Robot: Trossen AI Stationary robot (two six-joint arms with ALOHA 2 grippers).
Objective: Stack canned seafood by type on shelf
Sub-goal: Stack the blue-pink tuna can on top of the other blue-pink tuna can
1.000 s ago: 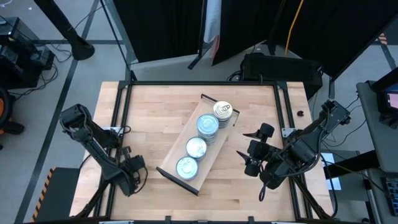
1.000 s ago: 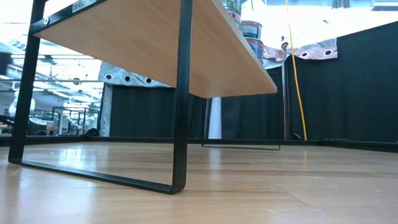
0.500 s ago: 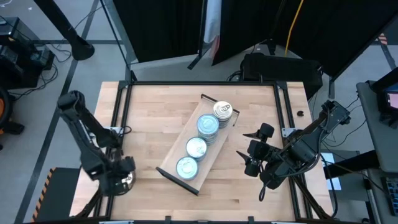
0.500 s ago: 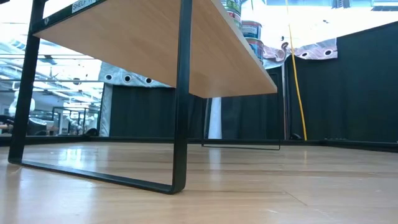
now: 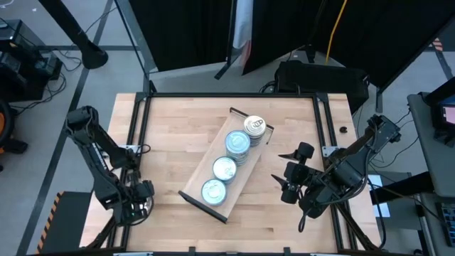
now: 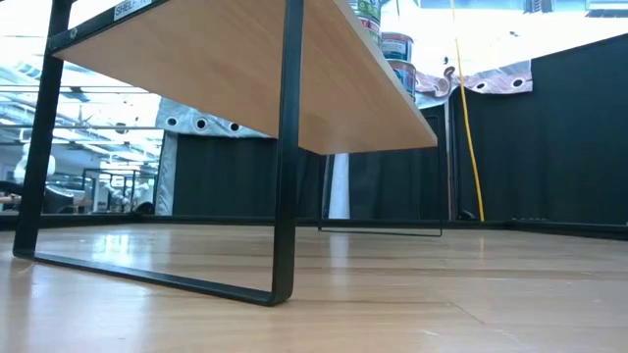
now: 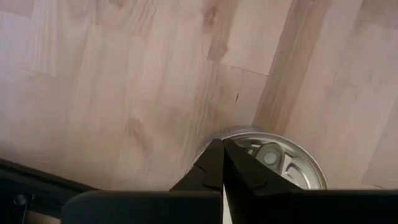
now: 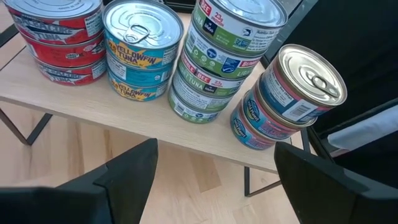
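Four tin stacks on shelf (image 5: 193, 193), both pincers off it

Shelf diagonal mid-bench (image 5: 185, 121), stacks in a row: red-label (image 8: 59, 40), yellowfin (image 8: 142, 50), green-label (image 8: 227, 53), pink/blue (image 8: 289, 99); left pincer (image 5: 138, 201) at near-left bench edge, fingers (image 7: 214, 165) shut together, nothing between, over a lone silver pull-tab tin (image 7: 283, 162) lying flat on bench; right pincer (image 5: 288, 181) just right of shelf, facing the stacks, fingers (image 8: 134, 168) spread wide, empty.
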